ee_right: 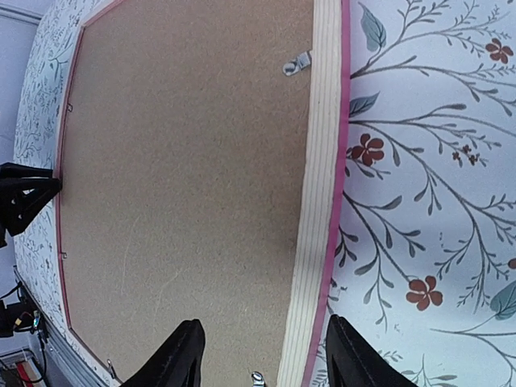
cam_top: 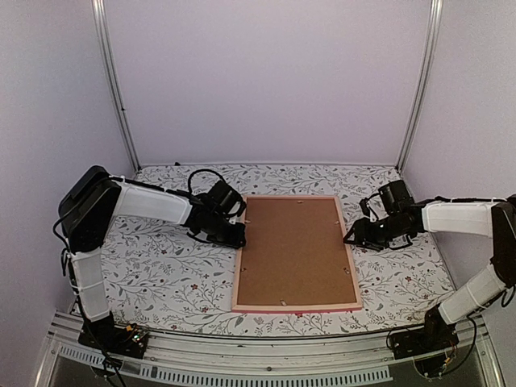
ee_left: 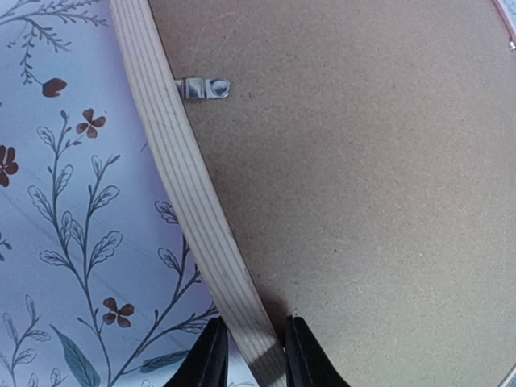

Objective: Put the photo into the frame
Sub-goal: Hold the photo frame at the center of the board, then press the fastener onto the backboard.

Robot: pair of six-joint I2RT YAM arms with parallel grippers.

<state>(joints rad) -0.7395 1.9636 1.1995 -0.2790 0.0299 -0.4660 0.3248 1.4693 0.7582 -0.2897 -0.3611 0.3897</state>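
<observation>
The pink frame (cam_top: 297, 307) lies face down on the floral tablecloth, with the brown backing board (cam_top: 297, 250) set in its rails. The photo is hidden. My left gripper (cam_top: 239, 234) is at the frame's left rail. In the left wrist view its fingers (ee_left: 252, 347) sit close on either side of the pale ribbed rail (ee_left: 173, 153). My right gripper (cam_top: 352, 236) is at the right rail. In the right wrist view it (ee_right: 262, 322) is partly open, one finger over the board (ee_right: 185, 161) and one beyond the rail (ee_right: 322, 161).
Small metal turn clips sit on the rails over the board (ee_left: 203, 88) (ee_right: 297, 63). The floral tablecloth (cam_top: 161, 266) surrounds the frame. Pale walls and two metal uprights stand behind. The table's metal front edge (cam_top: 266, 355) runs between the arm bases.
</observation>
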